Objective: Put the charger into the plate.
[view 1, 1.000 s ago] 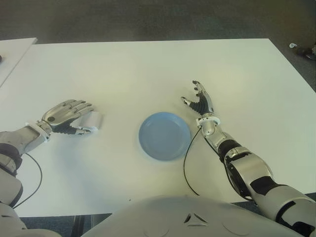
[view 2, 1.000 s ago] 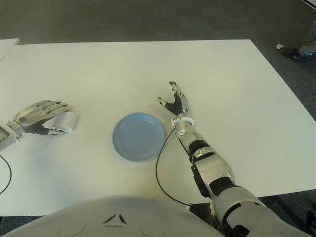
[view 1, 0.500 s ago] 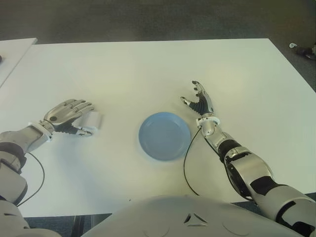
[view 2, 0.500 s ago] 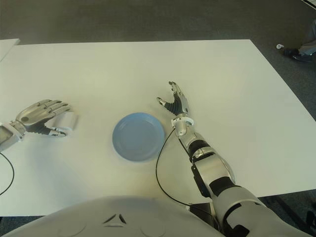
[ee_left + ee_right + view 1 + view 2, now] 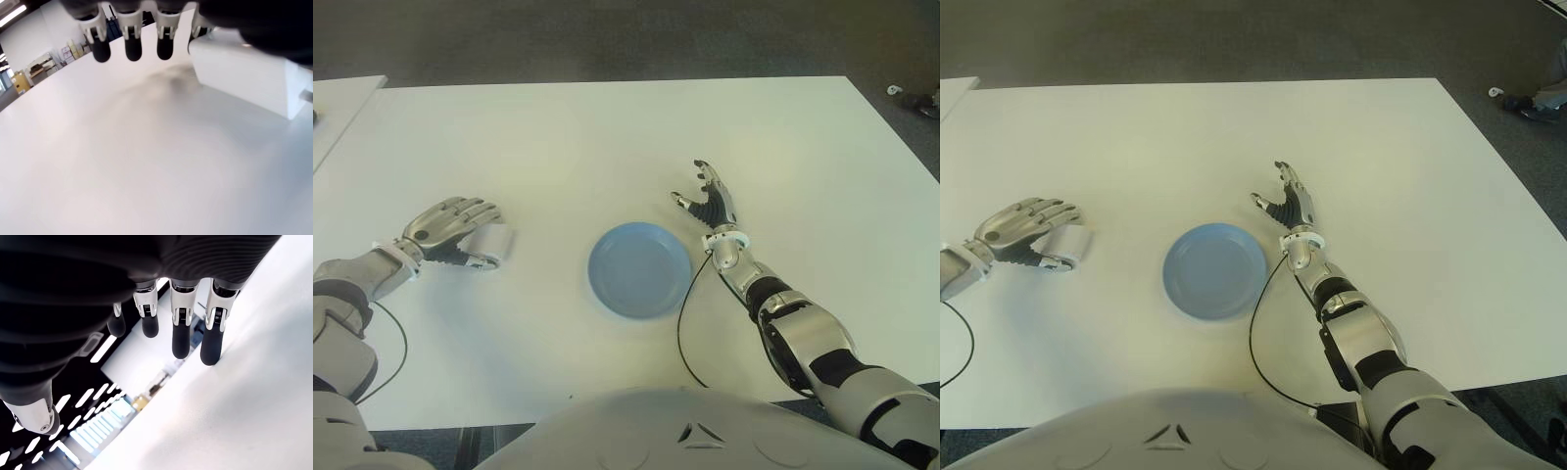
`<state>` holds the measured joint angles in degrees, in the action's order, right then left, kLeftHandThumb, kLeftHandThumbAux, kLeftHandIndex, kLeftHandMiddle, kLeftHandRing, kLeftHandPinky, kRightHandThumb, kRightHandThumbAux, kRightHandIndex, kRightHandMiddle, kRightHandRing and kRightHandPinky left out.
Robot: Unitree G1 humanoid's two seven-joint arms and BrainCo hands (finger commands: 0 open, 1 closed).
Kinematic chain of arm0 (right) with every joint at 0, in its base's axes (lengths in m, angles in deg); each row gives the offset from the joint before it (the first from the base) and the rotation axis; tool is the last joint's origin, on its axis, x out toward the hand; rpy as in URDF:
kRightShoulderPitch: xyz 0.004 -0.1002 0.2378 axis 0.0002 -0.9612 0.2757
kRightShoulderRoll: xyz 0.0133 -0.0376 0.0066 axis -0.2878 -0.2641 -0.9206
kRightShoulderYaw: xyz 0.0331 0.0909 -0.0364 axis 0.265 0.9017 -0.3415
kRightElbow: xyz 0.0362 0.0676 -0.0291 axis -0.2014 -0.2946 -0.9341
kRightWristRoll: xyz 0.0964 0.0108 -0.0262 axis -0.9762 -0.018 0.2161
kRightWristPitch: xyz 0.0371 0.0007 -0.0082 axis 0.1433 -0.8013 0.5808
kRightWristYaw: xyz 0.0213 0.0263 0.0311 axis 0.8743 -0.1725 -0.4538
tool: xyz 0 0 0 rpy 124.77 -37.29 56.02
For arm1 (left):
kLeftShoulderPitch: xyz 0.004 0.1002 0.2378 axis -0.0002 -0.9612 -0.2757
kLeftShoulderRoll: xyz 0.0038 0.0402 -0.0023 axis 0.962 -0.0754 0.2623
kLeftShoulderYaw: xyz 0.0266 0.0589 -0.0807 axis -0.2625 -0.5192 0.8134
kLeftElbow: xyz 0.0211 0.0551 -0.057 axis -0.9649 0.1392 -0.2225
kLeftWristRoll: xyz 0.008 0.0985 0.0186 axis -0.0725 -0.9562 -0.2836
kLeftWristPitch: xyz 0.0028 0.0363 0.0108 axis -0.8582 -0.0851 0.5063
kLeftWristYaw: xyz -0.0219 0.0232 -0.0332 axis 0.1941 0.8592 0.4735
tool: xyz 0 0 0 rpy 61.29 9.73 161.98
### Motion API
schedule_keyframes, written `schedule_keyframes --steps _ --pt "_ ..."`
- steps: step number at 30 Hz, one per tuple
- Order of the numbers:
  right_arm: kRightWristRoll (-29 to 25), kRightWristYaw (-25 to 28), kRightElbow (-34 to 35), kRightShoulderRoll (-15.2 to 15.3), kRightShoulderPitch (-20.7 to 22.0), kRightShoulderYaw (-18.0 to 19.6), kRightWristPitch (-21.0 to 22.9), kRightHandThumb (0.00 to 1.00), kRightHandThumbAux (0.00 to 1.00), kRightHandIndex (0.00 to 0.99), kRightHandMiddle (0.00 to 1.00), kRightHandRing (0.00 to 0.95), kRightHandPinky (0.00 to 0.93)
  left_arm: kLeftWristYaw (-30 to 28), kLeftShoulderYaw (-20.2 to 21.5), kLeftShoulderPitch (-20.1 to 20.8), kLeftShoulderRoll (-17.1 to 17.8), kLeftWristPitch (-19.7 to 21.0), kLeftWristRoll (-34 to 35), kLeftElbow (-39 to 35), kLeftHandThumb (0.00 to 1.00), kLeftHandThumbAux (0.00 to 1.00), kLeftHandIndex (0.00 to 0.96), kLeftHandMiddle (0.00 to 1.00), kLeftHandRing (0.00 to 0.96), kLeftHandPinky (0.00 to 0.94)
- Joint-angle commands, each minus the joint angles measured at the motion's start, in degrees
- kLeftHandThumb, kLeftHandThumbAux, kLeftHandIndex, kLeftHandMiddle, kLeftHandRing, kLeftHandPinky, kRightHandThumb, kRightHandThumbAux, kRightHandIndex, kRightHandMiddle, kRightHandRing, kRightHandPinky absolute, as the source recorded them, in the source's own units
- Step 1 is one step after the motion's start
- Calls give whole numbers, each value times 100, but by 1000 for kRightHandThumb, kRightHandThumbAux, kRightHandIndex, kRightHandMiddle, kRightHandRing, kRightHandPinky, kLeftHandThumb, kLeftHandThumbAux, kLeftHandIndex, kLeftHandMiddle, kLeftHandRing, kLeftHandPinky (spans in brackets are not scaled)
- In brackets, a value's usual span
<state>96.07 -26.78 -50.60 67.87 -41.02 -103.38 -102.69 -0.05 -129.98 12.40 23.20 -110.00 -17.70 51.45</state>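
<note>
1. White charger (image 5: pixel 497 241) sits on the white counter (image 5: pixel 607 137), well to the left of the blue plate (image 5: pixel 639 269), which holds nothing.
2. My left hand (image 5: pixel 448 231) is at the charger's left side. In the left wrist view the block lies under the palm beside the fingers (image 5: pixel 132 46), which hang extended past it and not wrapped around it.
3. I read the fingers as apart and not yet clamped. The thumb is hidden in that view, so I can't rule out light contact on the charger's near face.
4. My right hand (image 5: pixel 710 204) shows just beyond the plate's right rim, fingers spread and holding nothing. It is idle.
5. Step in hand, as I judge it: the grasp itself. Nothing has been lifted.
6. Next I need to curl the fingers and thumb around the block's two faces, confirm a firm hold, then lift and carry it rightward across the bare counter to release over the plate's centre.
</note>
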Motion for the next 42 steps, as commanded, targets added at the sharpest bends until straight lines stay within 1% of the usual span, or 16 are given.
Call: schedule_keyframes --steps 1,25,26,27,28,29,30,31,32,33,34,35,36,38,40,42 --pt "119 146 -331 -67 -487 -81 219 31 532 0 2 173 296 -109 -129 -31 -188 17 -74 117 191 131 0 0 0 0" --pt "153 139 -339 -73 -465 -151 216 11 524 0 0 171 295 -231 -268 96 -253 11 -10 287 195 144 9 12 4 3" --pt "151 142 -339 -74 -464 -150 216 10 525 0 1 169 288 -233 -276 103 -259 22 -10 295 201 158 60 83 69 62" --pt "151 144 -339 -77 -462 -151 218 10 525 0 1 168 284 -232 -283 109 -263 29 -9 303 206 166 94 129 112 101" --pt "148 147 -339 -80 -461 -149 217 9 525 0 1 167 282 -165 -297 109 -269 76 -28 303 207 169 106 146 127 115" --pt "147 148 -339 -83 -460 -149 217 8 525 0 2 167 278 -115 -308 109 -272 109 -42 304 231 198 186 308 291 284" --pt "146 147 -338 -86 -459 -148 216 7 525 0 3 166 275 -18 -329 108 -274 151 -72 300 246 216 238 413 398 394" --pt "146 146 -338 -88 -459 -148 215 5 524 0 4 168 276 48 -345 108 -275 178 -92 297 278 249 282 487 470 476" --pt "149 139 -338 -90 -457 -150 211 4 524 0 4 168 277 202 -371 102 -277 227 -134 285 289 260 298 513 496 505" --pt "153 127 -338 -90 -455 -152 204 3 522 0 6 171 279 393 -401 88 -291 350 -188 270 339 303 349 569 545 566" --pt "156 118 -338 -90 -453 -154 199 1 520 0 8 172 278 523 -422 80 -303 438 -224 265 401 368 441 628 603 626" --pt "151 122 -339 -91 -451 -151 189 1 520 0 8 173 278 649 -445 65 -330 609 -263 267 423 391 475 649 623 647" --pt "147 127 -340 -94 -449 -148 183 0 520 0 9 170 268 721 -464 58 -349 722 -284 278 527 500 463 700 677 708" --pt "131 151 -342 -99 -449 -136 161 0 520 0 8 164 250 803 -502 51 -391 928 -308 309 618 595 453 751 730 764" --pt "117 172 -345 -103 -449 -126 147 0 519 0 7 157 231 847 -530 53 -411 1027 -310 335 677 655 447 787 768 800" --pt "92 207 -350 -111 -449 -104 134 0 517 0 6 153 219 882 -555 51 -431 1094 -307 355 699 675 445 802 785 808"
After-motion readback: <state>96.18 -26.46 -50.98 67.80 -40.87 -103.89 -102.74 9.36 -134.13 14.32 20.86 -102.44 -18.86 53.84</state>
